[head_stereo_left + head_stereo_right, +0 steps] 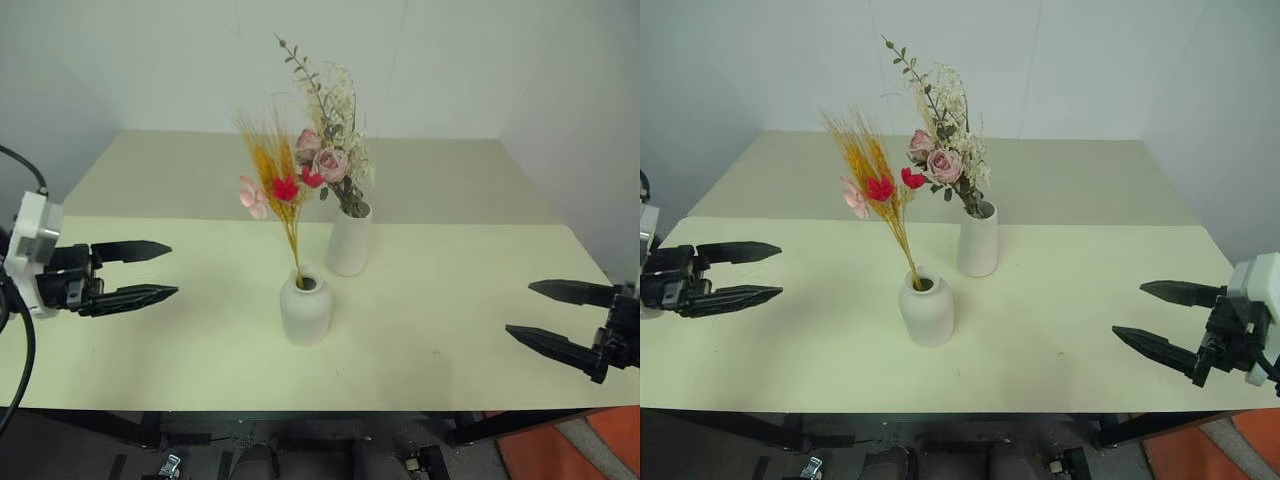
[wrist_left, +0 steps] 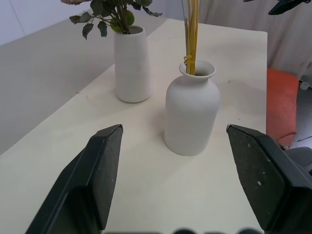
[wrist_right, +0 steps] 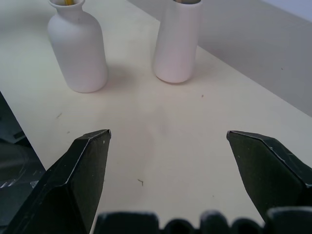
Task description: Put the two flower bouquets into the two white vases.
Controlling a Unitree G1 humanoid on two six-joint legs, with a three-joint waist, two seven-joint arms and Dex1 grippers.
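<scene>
table point(image 1: 480, 330) cream, carrying everything. tapered vase point(image 1: 349, 240) at centre with rose bunch point(image 1: 330, 150) inside; rounded jar point(image 1: 306, 308) just at its 7 o'clock, holding yellow stalks point(image 1: 275, 180). best backed straight off, clear of blooms. left gripper point(image 1: 135, 272) at 9 o'clock, right gripper point(image 1: 560, 318) at 3, left part open, right spread wide, both empty, touching nothing.

You see a pale yellow table point(image 1: 450, 330), a white wall point(image 1: 450, 60) behind its far edge, and an orange floor patch point(image 1: 560, 455) by its near right corner.
</scene>
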